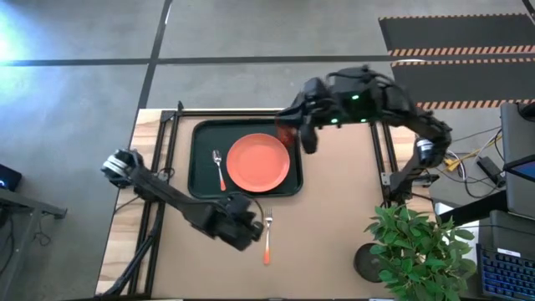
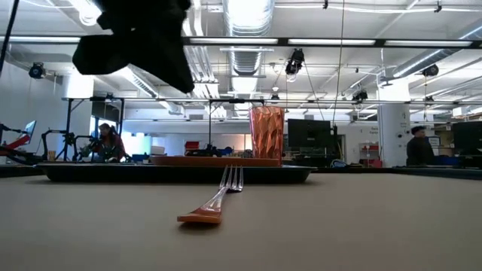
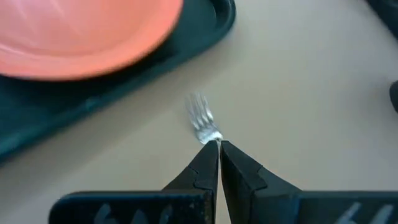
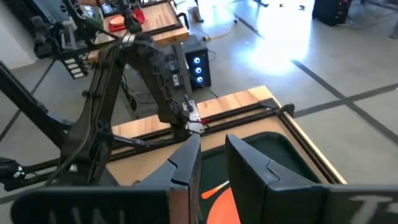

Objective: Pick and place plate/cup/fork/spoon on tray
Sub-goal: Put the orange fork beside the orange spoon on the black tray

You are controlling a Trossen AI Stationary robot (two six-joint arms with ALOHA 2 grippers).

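High view: the left gripper (image 1: pixel 251 224), fingers pressed together, hangs just beside the fork (image 1: pixel 268 235) on the table below the tray (image 1: pixel 201 159). The right gripper (image 1: pixel 292 132) is empty, high above the reddish translucent cup (image 2: pixel 267 132) that stands upright at the tray's far right corner, beside the plate (image 1: pixel 258 161).

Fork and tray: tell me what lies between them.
Nothing: bare table separates the fork from the tray, clear in the high and left wrist views.
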